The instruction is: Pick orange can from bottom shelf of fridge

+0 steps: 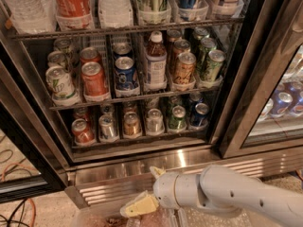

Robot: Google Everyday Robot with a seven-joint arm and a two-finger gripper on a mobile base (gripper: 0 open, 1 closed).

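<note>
Your gripper [140, 191] sits low, in front of fridge [124, 170] base panel, well below cans. Fingers spread wide, nothing held. Orange can [132, 125] upright on bottom shelf [142, 139], front row, between two silver cans [108, 127], third from left.

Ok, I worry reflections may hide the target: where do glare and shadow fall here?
Camera view: bright glare streaks the ribbed stainless steel base panel; the coppery orange can on the dark wire bottom shelf sits in dim shade, free of glare; the cream gripper, low before that panel, is evenly lit.
</note>
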